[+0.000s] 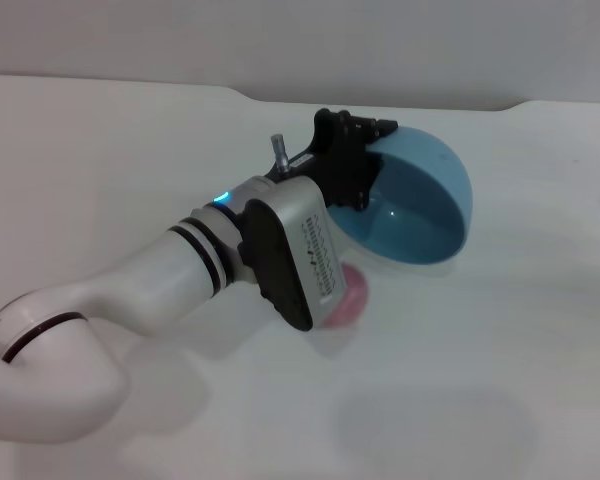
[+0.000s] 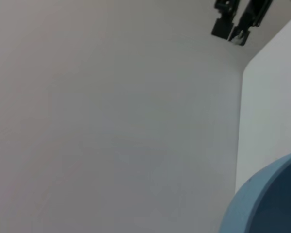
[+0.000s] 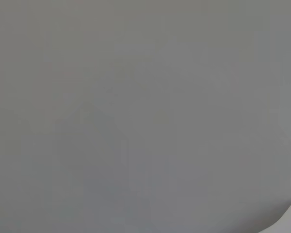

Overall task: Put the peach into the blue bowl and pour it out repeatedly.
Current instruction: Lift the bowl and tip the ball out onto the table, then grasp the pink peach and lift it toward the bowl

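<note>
One peach and one blue bowl are sitting before you. Your left gripper is clamping its jaws on the bowl's rim, tipping it on its side; the peach is lying on the table beside the bowl, so pouring looks done. Next, you'll likely be righting the bowl.

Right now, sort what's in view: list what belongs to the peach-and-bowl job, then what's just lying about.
Job:
- bowl, tipped on its side, gripped at the rim by the left gripper
- peach, on the table beside the bowl, partly hidden by the left arm

Lying about:
- nothing loose; only the table. The right gripper is in view.
</note>
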Tool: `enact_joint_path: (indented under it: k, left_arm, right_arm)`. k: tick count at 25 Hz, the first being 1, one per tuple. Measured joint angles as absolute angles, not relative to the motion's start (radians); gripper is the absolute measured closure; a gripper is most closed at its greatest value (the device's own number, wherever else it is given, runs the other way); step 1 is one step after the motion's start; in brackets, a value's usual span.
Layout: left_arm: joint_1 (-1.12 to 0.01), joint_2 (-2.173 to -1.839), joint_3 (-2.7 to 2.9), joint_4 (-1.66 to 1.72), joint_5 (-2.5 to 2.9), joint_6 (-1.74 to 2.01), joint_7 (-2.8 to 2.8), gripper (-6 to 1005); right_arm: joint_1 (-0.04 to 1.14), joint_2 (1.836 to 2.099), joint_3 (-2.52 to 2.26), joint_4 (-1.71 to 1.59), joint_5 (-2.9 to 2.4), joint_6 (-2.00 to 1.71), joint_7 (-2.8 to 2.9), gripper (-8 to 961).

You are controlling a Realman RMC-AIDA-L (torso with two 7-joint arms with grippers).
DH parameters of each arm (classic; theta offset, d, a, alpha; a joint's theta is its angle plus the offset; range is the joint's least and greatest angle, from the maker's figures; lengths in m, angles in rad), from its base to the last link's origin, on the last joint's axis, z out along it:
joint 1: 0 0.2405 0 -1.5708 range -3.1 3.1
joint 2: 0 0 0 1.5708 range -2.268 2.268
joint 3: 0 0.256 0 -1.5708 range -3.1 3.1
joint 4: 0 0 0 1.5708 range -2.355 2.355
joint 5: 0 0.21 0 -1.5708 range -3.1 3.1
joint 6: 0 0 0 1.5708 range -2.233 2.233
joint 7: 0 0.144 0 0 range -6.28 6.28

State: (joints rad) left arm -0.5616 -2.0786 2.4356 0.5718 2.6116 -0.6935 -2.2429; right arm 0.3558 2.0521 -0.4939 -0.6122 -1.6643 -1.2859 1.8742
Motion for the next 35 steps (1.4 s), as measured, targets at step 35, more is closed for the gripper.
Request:
enact_joint_path:
  k: [35]
  left_arm:
    - [-0.701, -2.048, 1.417, 0.878, 2.439, 0.722, -2.634, 1000]
  right_arm:
    - [0.776, 2.071, -0.931, -0.376, -1.883, -1.01, 1.647, 428]
